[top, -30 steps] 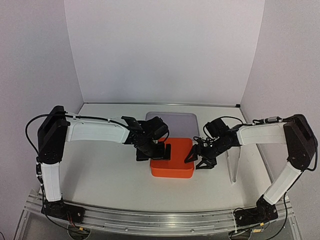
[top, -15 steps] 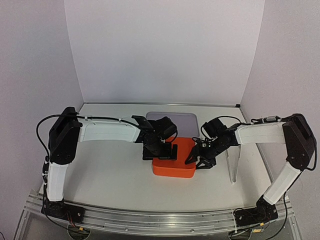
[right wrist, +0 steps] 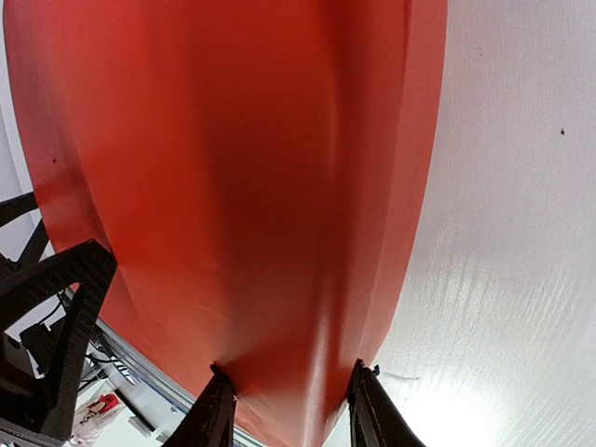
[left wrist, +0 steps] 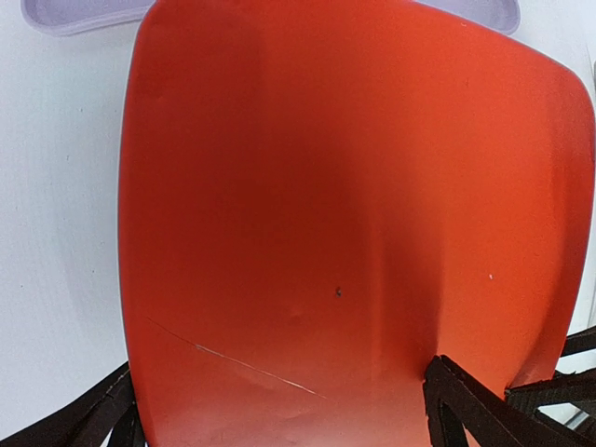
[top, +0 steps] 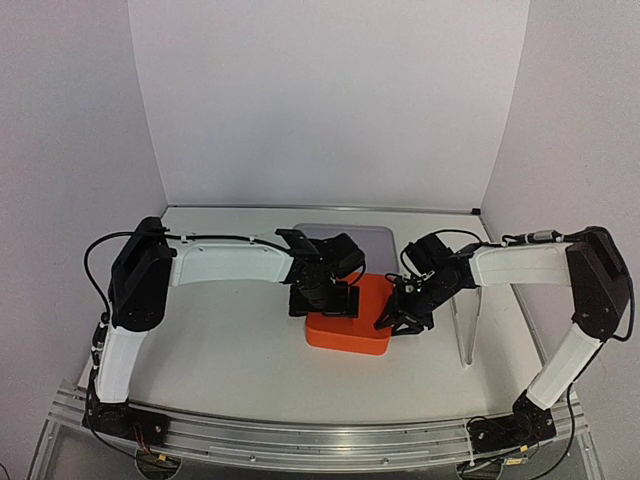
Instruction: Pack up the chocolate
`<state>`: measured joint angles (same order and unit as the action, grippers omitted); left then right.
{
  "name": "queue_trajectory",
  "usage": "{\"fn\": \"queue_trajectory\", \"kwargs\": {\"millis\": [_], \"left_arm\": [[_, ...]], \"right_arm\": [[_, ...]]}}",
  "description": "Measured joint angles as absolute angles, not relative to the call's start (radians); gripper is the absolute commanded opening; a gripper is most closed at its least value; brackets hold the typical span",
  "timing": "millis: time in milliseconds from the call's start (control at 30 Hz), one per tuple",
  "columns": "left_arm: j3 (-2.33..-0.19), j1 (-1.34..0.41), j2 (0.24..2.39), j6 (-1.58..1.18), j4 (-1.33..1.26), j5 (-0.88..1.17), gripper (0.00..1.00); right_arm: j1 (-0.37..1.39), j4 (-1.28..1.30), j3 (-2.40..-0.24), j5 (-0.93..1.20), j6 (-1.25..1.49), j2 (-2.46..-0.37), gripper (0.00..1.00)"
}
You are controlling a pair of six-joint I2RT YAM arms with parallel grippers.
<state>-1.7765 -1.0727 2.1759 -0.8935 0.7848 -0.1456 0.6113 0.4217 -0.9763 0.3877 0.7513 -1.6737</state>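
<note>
Chocolate hidden, orange box [top: 345, 335], right end effector [right wrist: 291, 377] seemingly pinching, wrist view only

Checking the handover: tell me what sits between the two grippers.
An orange box spans the gap between left gripper and right gripper in the top view; both wrist views show it at their jaws.

Both our arms reach inward, meeting at the middle of the bench. Our left gripper [top: 328, 300] has its fingers spread wide; our right gripper [top: 392, 318] pinches the orange box [top: 345, 335].
</note>
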Motion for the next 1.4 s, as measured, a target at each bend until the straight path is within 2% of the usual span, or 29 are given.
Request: {"fn": "queue_trajectory", "kwargs": {"millis": [133, 167, 233, 333, 600, 800, 1033, 1400], "left_arm": [[-1.758, -1.078, 2.169, -0.899, 0.765, -0.16, 1.0], [-1.753, -1.078, 2.166, -0.9, 0.761, -0.164, 1.0], [-1.739, -1.08, 2.159, -0.907, 0.75, -0.172, 1.0], [-1.713, -1.083, 2.143, -0.921, 0.731, -0.186, 1.0], [-1.65, -1.075, 2.093, -0.925, 0.708, -0.182, 1.0], [-1.603, -0.982, 2.035, -0.889, 0.699, -0.163, 1.0], [-1.594, -0.87, 2.015, -0.817, 0.621, -0.088, 1.0], [-1.603, -0.822, 2.1, -0.73, 0.488, 0.088, 0.95]], "right_arm": [[0.611, 0.418, -0.973, 0.385, 0.758, -1.673, 0.24], [0.611, 0.416, -0.972, 0.384, 0.76, -1.672, 0.27], [0.611, 0.413, -0.97, 0.381, 0.76, -1.67, 0.42], [0.612, 0.409, -0.97, 0.371, 0.76, -1.666, 0.52], [0.553, 0.416, -0.998, 0.325, 0.757, -1.666, 0.68], [0.49, 0.419, -1.1, 0.318, 0.732, -1.684, 0.7], [0.456, 0.412, -1.205, 0.321, 0.714, -1.81, 0.68], [0.435, 0.412, -1.297, 0.347, 0.682, -1.933, 0.63]]}}
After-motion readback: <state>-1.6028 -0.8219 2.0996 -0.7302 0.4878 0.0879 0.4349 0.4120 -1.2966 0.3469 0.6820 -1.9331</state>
